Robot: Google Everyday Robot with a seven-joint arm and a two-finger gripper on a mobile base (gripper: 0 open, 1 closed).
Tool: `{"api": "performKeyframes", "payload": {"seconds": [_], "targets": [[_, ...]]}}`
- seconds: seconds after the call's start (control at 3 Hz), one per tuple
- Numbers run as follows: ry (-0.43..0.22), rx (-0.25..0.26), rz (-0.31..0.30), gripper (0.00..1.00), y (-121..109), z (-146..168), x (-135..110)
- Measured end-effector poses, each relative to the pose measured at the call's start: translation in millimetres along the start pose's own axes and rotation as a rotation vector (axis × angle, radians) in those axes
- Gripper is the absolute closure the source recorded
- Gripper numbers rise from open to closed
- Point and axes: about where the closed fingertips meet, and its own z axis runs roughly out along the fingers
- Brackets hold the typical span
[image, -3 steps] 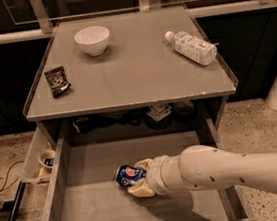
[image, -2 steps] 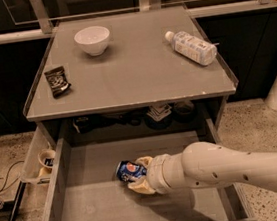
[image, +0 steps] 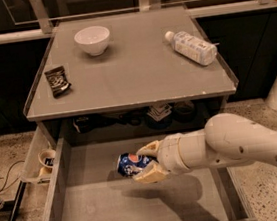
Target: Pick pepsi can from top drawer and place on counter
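The pepsi can (image: 130, 164) is dark blue with a red, white and blue logo and lies on its side between my fingers. My gripper (image: 146, 162) is shut on it, and my white arm reaches in from the right. The can hangs a little above the grey floor of the open top drawer (image: 90, 209), over its middle, with a shadow beneath. The counter (image: 139, 72) is the grey tabletop just behind and above the drawer.
On the counter sit a white bowl (image: 92, 39), a dark snack packet (image: 58, 81) and a clear plastic bottle (image: 191, 46) lying on its side. A small translucent bin (image: 40, 162) hangs at the drawer's left. Dark items (image: 159, 114) sit under the counter.
My gripper has lifted the pepsi can off the drawer floor and carried it slightly up and back toward the counter.
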Motion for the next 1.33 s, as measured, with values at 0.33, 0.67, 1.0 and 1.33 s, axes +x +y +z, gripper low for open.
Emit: {"api": "performKeyframes", "payload": {"seconds": [0.33, 0.67, 1.0, 1.33], "targets": [[-0.005, 0.026, -0.045, 1.00, -18, -48, -19], [0.037, 0.129, -0.085, 1.00, -47, -108, -40], [0.082, 0.255, -0.133, 1.00, -81, -170, -65], [0.082, 0.256, -0.134, 1.00, -82, -170, -66]]}}
